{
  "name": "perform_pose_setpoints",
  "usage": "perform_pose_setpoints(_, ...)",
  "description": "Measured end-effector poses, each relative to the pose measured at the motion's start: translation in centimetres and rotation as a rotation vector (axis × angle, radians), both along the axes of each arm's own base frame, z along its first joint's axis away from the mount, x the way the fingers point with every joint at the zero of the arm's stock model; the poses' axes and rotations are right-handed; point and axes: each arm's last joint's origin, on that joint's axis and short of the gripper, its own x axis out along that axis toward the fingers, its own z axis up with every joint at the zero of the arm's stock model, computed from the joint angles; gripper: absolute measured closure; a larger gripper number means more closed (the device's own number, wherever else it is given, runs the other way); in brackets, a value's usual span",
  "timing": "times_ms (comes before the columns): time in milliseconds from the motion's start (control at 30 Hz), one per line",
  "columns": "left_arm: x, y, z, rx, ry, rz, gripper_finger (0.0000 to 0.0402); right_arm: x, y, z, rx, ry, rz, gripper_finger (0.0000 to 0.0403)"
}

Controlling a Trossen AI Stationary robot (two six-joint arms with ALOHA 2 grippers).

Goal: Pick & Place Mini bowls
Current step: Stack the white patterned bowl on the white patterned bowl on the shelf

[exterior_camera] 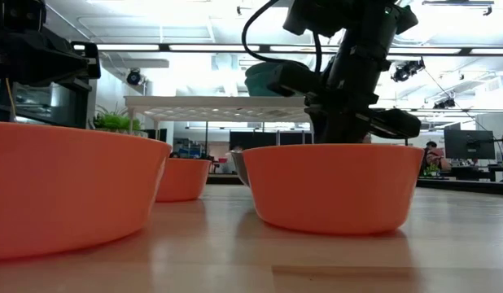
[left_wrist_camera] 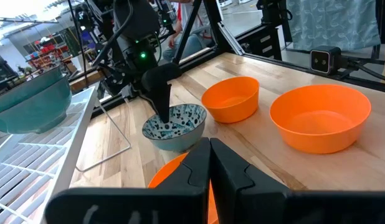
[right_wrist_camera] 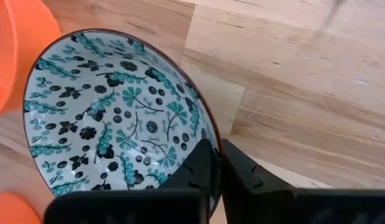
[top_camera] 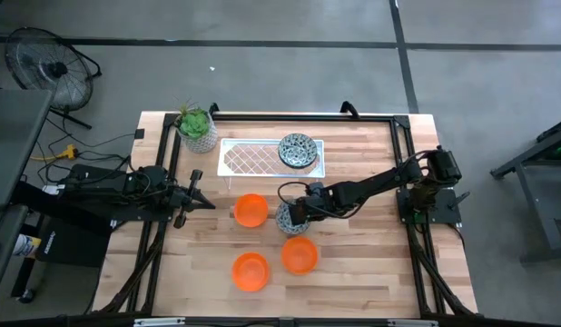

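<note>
Nearest orange bowl point(exterior_camera: 64, 187) — beyond it, right claw point(top_camera: 293, 215) pinching patterned bowl's point(top_camera: 289, 221) rim; left claw point(top_camera: 197, 194) pressed together.

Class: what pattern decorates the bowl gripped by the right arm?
Teal and dark floral pattern on white bowl; right wrist view shows it best.

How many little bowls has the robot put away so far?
Two patterned blue-green bowls already sit on the white wire rack. The right hand is pinching the rim of a third patterned bowl on the table. Three plain orange bowls wait on the table. The left hand rests nearby.
</note>
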Motion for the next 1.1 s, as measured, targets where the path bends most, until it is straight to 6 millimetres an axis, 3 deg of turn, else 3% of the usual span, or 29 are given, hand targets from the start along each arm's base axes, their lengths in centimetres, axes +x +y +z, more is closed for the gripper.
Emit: perform_pose_setpoints(1100,0.0,0.0,-0.01,0.0,0.0,0.0,0.0401,0.27,0.08,0.11,-0.01,-0.029,0.047,0.0402)
